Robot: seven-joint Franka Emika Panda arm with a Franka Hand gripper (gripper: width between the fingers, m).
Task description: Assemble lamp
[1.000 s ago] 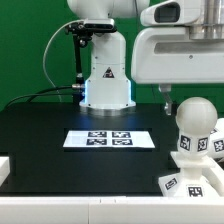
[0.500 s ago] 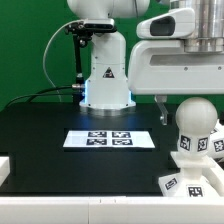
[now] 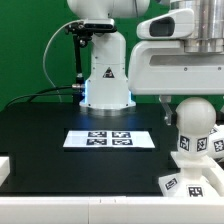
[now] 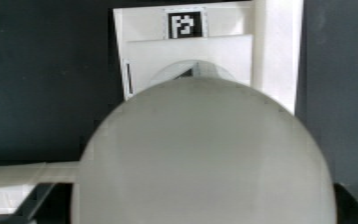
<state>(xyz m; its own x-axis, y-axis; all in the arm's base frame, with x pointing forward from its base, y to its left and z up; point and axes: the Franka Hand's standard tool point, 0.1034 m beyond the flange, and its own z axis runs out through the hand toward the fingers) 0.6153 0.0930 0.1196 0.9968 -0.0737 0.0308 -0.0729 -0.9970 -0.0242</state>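
The round white bulb (image 3: 197, 126) stands upright at the exterior view's right, with tags on its lower part, on or just behind the blocky tagged lamp base (image 3: 188, 186). My gripper (image 3: 194, 112) is lowered over the bulb with its jaws closed on it. One finger (image 3: 165, 110) hangs against the bulb. In the wrist view the bulb (image 4: 202, 140) fills the space between the dark fingers (image 4: 39, 198), and the white base with one tag (image 4: 185, 22) lies beyond it. The shade shows partly behind the bulb at the exterior view's right edge.
The marker board (image 3: 108, 139) lies flat mid-table in front of the robot's pedestal (image 3: 106, 78). A white rail (image 3: 60, 206) runs along the near table edge. A white piece (image 3: 3, 170) shows at the exterior view's left edge.
My hand has come down and slightly to the exterior view's left, so the fingers now straddle the bulb's upper part. The bulb and base have not moved.
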